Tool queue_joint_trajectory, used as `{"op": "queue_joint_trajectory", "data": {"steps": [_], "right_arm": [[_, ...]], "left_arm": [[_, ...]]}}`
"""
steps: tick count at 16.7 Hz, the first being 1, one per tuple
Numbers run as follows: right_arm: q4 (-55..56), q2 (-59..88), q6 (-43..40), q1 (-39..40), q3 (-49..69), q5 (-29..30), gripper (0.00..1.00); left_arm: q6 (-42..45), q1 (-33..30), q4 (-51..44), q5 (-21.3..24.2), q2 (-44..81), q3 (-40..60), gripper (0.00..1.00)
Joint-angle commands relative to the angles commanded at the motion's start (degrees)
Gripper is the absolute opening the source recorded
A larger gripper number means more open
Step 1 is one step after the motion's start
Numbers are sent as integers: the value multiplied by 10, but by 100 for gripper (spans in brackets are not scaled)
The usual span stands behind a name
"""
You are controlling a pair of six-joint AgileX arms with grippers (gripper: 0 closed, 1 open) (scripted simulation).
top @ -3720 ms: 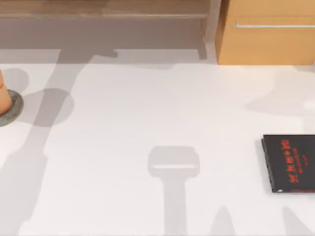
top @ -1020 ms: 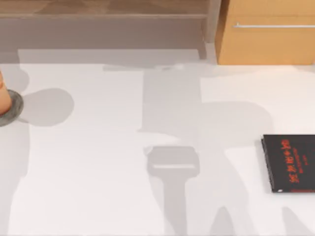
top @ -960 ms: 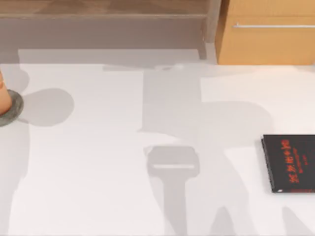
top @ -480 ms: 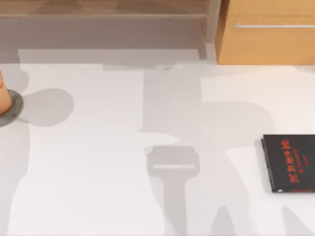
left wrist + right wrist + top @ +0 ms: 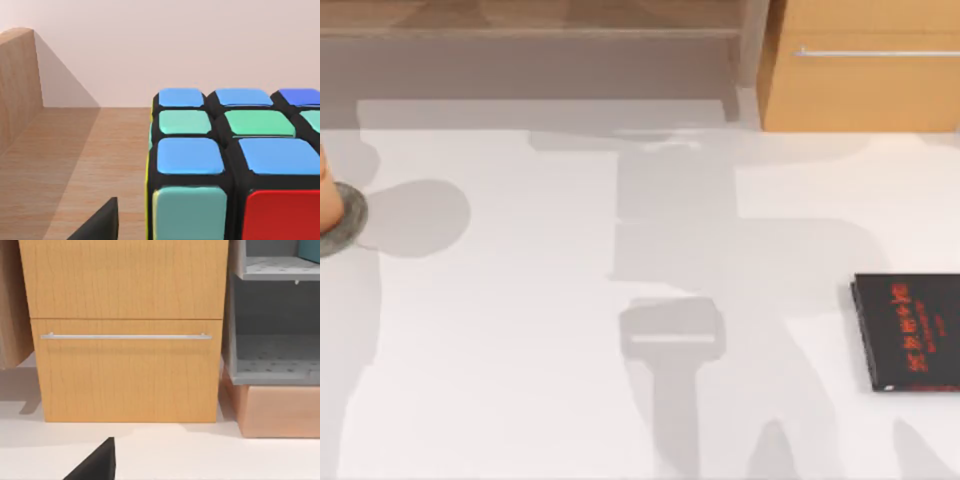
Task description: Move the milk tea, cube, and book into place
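One milk tea (image 5: 326,200) sits on one grey disc (image 5: 345,225) at the left edge of the white table (image 5: 540,350), and one black book with red letters (image 5: 910,330) lies flat at the right edge. In the left wrist view one cube (image 5: 235,165) rests on a wooden shelf (image 5: 90,165), very close to the camera, with blue, green and red stickers showing. The right wrist view faces one wooden drawer (image 5: 125,370) with one silver handle (image 5: 125,336) and a grey rack (image 5: 272,355) beside it; I cannot tell if either gripper is open or closed.

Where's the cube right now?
In the left wrist view the cube sits close in front of the camera on a wooden surface, with a wooden side wall off to one side and a pale back wall behind.
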Motion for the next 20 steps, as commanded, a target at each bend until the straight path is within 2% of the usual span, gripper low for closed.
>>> {"op": "queue_joint_trajectory", "data": {"steps": [4, 9, 12, 16, 20], "right_arm": [[0, 0, 0, 0, 0, 0, 100], [0, 0, 0, 0, 0, 0, 100], [0, 0, 0, 0, 0, 0, 100], [0, 0, 0, 0, 0, 0, 100], [0, 0, 0, 0, 0, 0, 100]], "left_arm": [[0, 7, 12, 5, -45, -64, 100], [0, 5, 13, 6, -45, -64, 100], [5, 4, 11, -4, -78, -100, 100], [9, -4, 11, -39, -194, -206, 100], [2, -29, 2, -62, -354, -358, 100]]}}
